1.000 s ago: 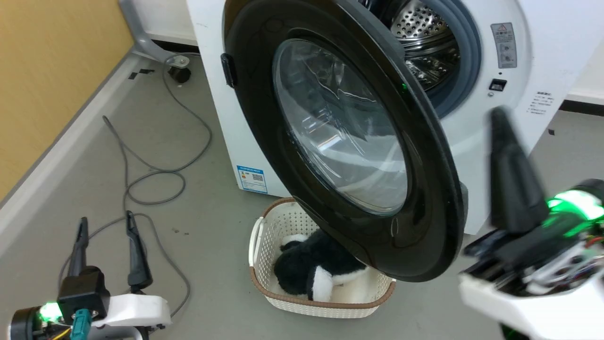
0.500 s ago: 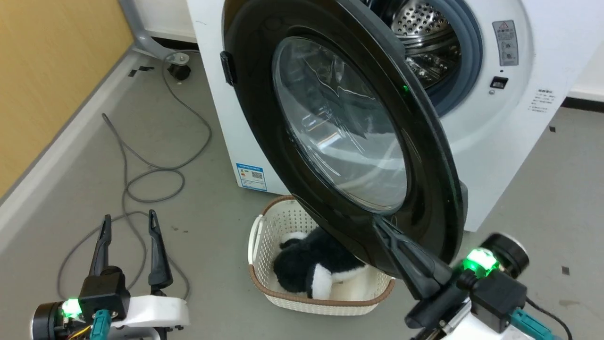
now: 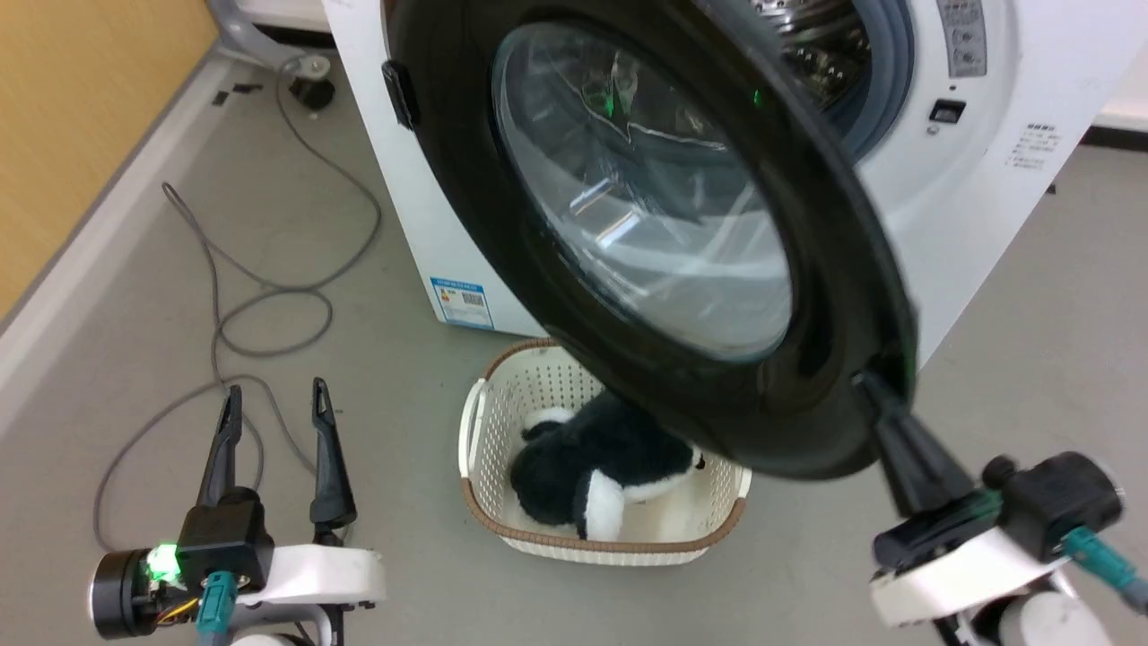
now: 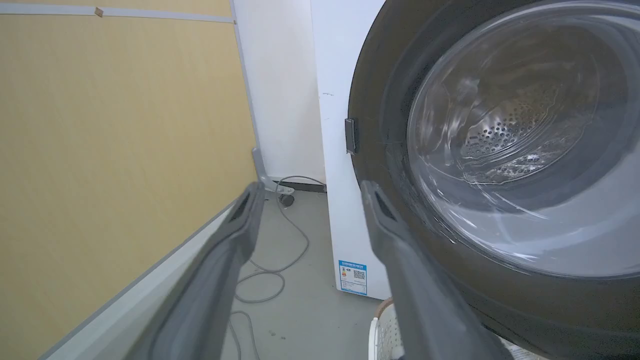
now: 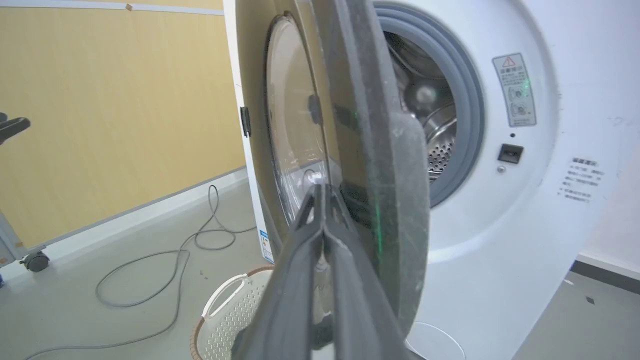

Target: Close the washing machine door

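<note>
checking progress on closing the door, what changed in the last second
The right gripper, shut, swung down from a raised spot right of the washing machine door to its lower rim, then along to the rim's right edge, where its tip now seems to touch. The head camera also shifted. The door stays open, the left gripper open and empty, the plush toy in the basket.

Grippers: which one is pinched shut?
The right gripper, fingers pressed together, tips at the black rim of the washing machine door. The left gripper stands open, fingers apart.
</note>
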Robot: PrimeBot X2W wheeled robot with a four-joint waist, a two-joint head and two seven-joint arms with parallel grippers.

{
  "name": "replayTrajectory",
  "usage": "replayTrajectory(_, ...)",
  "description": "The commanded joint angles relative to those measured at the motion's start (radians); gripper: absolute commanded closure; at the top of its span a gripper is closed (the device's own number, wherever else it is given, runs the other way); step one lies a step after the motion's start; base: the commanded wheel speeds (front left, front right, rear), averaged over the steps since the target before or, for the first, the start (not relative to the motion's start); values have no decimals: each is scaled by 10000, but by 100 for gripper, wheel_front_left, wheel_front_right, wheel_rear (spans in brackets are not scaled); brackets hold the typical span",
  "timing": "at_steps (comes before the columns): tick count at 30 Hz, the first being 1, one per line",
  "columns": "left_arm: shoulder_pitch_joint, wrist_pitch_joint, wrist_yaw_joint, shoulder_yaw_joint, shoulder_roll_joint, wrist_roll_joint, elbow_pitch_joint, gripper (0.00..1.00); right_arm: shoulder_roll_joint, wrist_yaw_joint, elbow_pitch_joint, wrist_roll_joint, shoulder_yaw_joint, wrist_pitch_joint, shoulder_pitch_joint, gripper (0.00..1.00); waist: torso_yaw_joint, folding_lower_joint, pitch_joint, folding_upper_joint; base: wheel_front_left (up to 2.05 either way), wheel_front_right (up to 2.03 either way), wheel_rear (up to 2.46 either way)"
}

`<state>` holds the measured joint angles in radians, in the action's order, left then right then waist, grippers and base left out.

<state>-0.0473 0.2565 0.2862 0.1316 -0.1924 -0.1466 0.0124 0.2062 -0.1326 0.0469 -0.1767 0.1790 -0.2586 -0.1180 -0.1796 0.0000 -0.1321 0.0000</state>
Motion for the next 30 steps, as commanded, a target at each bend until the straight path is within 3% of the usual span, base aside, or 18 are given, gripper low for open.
replayTrajectory(1,-180,53,-46,-30,58,103,1,0,-75,19,62,53,-186,-32,-158,100,11,0,-126,0,0,0,0)
replayTrajectory(16,-1240,53,-409,-179,878,556,413,0,-537,19,1500,932,-2710,-32,-3082,100,-45,0,-2041,0,0,0,0)
replayTrajectory(30,-1817,53,-672,-344,1252,706,312,0,568,19,4425,1315,-3158,-32,-6306,100,-239,0,-2716,0,0,0,0)
